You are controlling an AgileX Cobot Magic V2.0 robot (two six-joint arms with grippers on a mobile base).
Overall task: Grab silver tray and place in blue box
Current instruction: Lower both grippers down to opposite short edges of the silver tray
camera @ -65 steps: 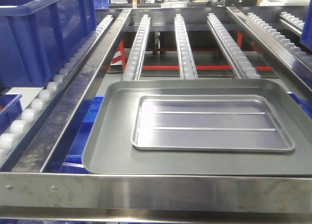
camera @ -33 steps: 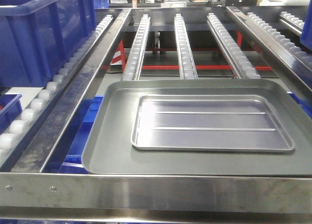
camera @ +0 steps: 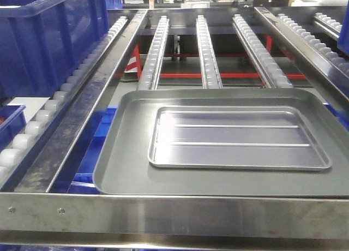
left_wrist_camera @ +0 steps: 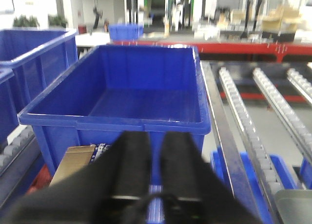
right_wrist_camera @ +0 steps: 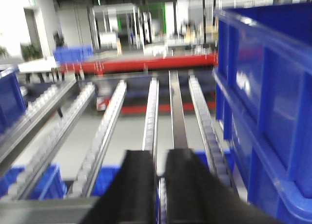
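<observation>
The silver tray [camera: 240, 137] lies flat inside a larger dark-grey tray [camera: 125, 153] on the roller rack, in the lower middle of the front view. The blue box [camera: 49, 38] stands on the left lane at the upper left. In the left wrist view the blue box [left_wrist_camera: 146, 68] is straight ahead and nothing shows inside it. My left gripper [left_wrist_camera: 157, 141] hangs short of its near wall, fingers close together and holding nothing. My right gripper [right_wrist_camera: 161, 158] is likewise shut on nothing, above the roller rails [right_wrist_camera: 151, 112]. Neither gripper shows in the front view.
A steel front bar [camera: 174, 215] runs across below the trays. Roller rails [camera: 207, 49] stretch away behind them. A small blue bin [camera: 11, 125] sits at the left edge. A tall blue crate [right_wrist_camera: 273, 87] fills the right of the right wrist view. A cardboard box [left_wrist_camera: 73, 168] lies below the blue box.
The front view has shifted a few pixels, so the whole scene sits slightly to the right. The silver tray keeps its place in the dark tray.
</observation>
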